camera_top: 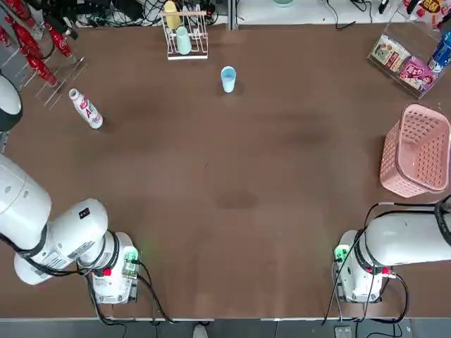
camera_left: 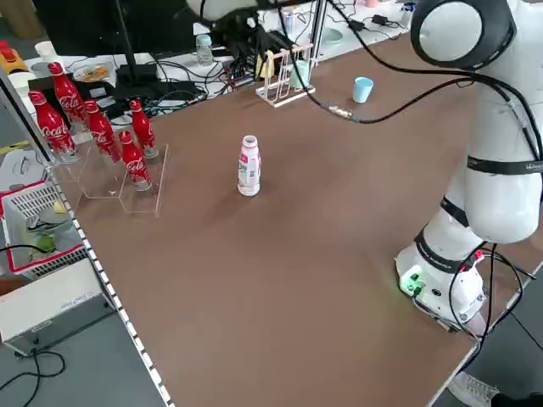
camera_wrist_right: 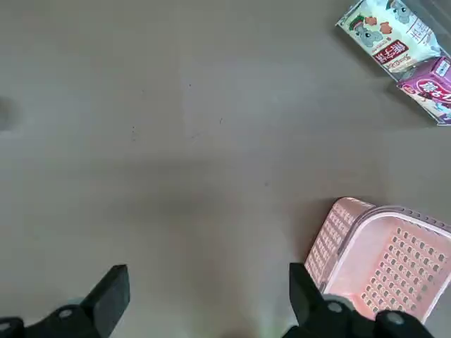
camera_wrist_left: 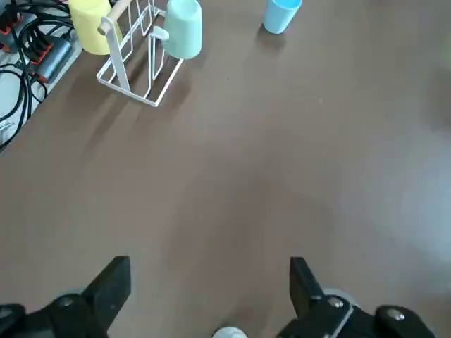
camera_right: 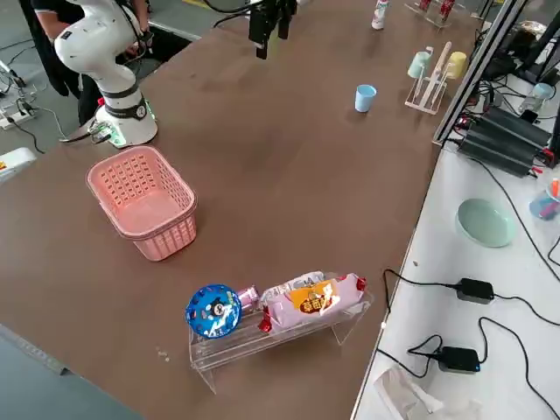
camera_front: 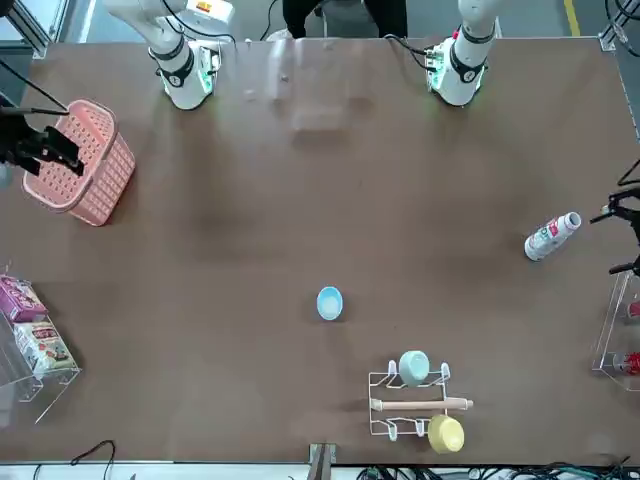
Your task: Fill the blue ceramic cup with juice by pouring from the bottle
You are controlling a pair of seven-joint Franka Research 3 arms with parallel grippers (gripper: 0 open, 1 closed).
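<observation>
Blue ceramic, the cup (camera_top: 228, 79) is standing upright at the table's far middle, well apart from the white bottle (camera_top: 86, 108) standing at the far left. I am reckoning the bottle light and slick, best taken round its body; the cup looks breakable. I am seeing the left gripper (camera_wrist_left: 210, 296) hanging fingers spread above the bottle, the right gripper (camera_wrist_right: 209, 299) likewise spread near the pink basket (camera_top: 417, 149). The mug rack (camera_top: 184, 35) is standing clear of the cup, off to its far left.
</observation>
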